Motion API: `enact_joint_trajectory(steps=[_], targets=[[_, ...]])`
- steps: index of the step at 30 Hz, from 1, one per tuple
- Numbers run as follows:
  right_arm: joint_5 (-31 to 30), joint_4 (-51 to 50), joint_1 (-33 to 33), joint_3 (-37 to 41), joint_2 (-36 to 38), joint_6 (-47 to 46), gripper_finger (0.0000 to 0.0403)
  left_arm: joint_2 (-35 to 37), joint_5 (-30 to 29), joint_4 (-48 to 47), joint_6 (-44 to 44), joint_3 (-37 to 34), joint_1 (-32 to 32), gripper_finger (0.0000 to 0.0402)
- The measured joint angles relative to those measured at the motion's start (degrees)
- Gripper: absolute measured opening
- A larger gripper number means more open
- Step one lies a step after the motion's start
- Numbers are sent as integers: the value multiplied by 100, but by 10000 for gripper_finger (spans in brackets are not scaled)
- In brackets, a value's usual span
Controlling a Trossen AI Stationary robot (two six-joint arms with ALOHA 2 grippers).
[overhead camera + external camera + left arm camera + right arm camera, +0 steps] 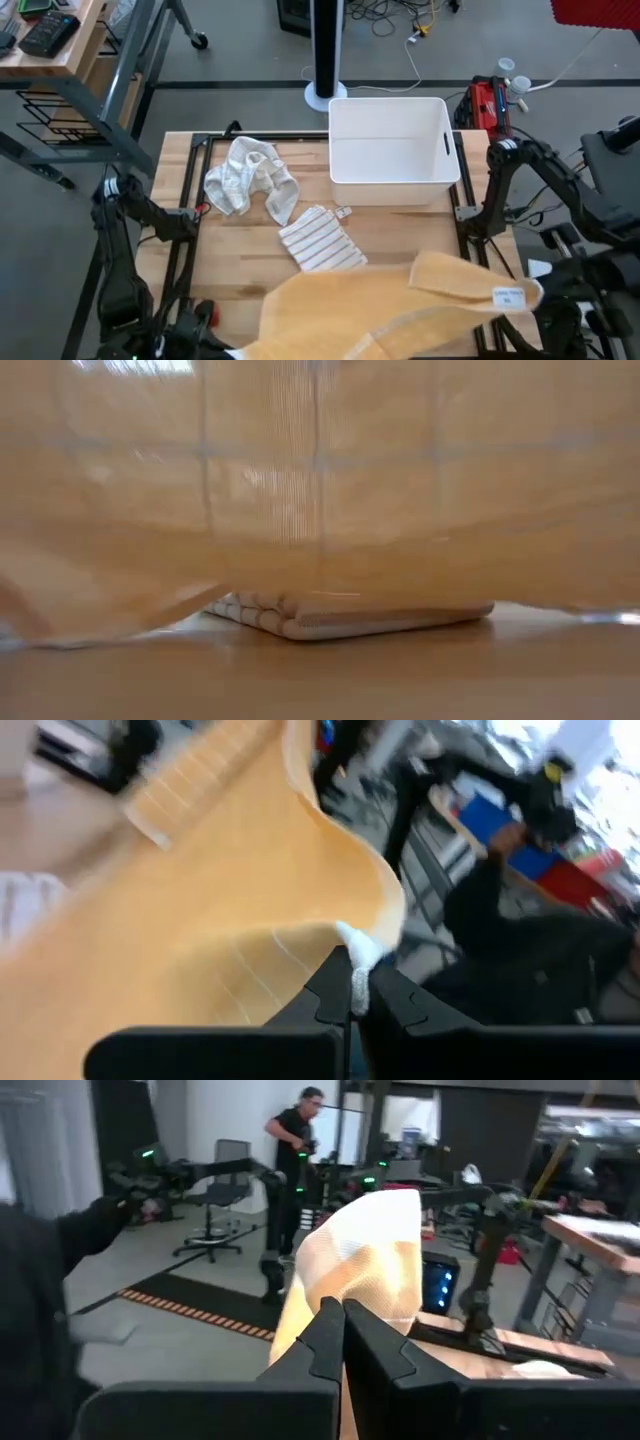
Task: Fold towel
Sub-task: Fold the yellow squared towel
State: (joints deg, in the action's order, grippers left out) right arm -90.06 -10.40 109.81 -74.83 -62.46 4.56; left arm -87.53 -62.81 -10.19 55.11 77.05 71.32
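Note:
A yellow-orange towel (400, 310) stretches across the near part of the table, held up between both grippers. In the low view the towel (320, 490) hangs like a curtain, its lower edge close above the wood. My left gripper (352, 968) is shut on the towel's left end. My right gripper (343, 1310) is shut on its right end, near a white label (508, 296). My left gripper pinches an edge of the towel at its whitish hem bit (357, 952) between the two fingertips. The cloth spreads away from the fingers in a broad sagging sheet. My right gripper pinches a bunched corner of the towel (355, 1270) between its fingers, which point about level. The corner stands up above the fingertips and the rest drops away below.
A folded striped towel (320, 240) lies mid-table, just behind the hanging cloth (340, 618). A crumpled white cloth (250, 178) lies far left. A white bin (392, 150) stands at the far edge. A person (295, 1160) stands in the room beyond.

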Motion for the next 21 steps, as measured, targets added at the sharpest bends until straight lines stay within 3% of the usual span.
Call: enact_joint_trajectory(steps=[2, 8, 11, 15, 21], targets=[[5, -10, 155, 14, -270, -3, 0, -100, -85, 20, -41, 139, -2, 0], [5, -3, 256, 20, -1156, -140, 0, -662, 387, 34, 141, 456, -4, 0], [12, -8, 183, 20, -1614, -332, 0, -1021, 387, 57, 599, 606, -5, 0], [-412, -22, -111, 20, -2034, -501, 0, -1530, 393, 21, 1537, 741, -36, 0], [-193, -55, -242, 22, -1984, -1029, 0, -2055, 321, -64, 2370, 764, -85, 0]])
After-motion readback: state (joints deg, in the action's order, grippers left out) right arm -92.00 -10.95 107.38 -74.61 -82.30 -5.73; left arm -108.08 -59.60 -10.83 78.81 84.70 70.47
